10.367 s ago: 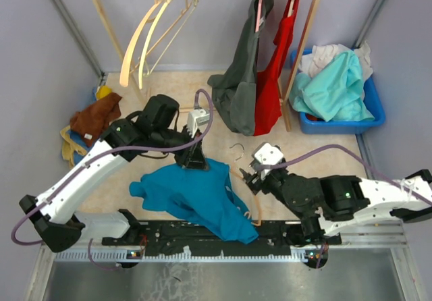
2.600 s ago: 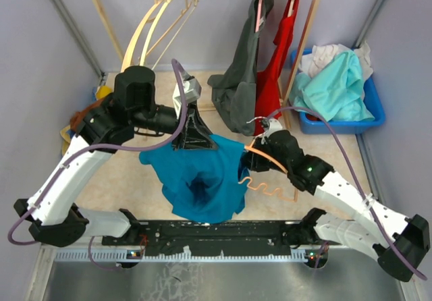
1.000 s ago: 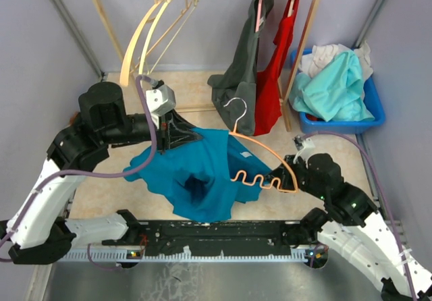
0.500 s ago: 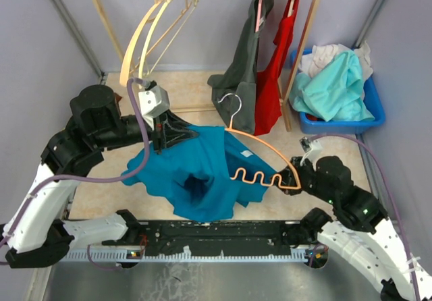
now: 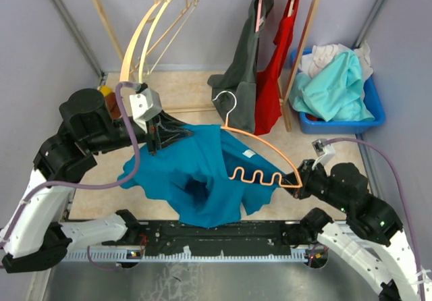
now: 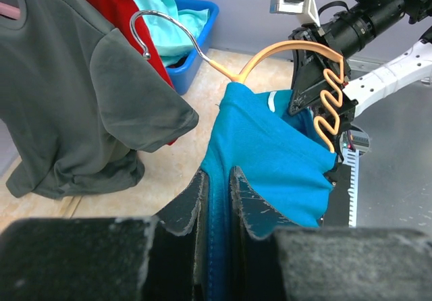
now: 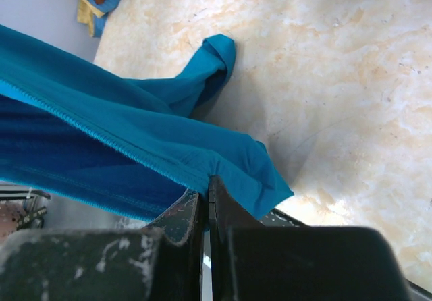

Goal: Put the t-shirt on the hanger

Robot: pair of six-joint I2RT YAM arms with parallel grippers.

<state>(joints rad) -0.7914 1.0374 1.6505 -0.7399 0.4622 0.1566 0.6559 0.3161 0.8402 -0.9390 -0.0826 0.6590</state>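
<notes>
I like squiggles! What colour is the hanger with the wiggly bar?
The hanger is orange; the top external view shows it best.

T-shirt (image 6: 270,152) matt teal cloth; hanger (image 6: 297,44) smooth orange, hook (image 6: 177,21) shiny metal.

**A:** home laundry corner or what?

**B:** nah, robot lab cell: bare lilac walls (image 5: 27,58), metal frame posts (image 5: 67,24), far wooden clothes rack (image 5: 104,21), blue bin (image 5: 376,108) of clothes far right, arms (image 5: 30,203) bolted to a near rail (image 5: 223,233)
</notes>
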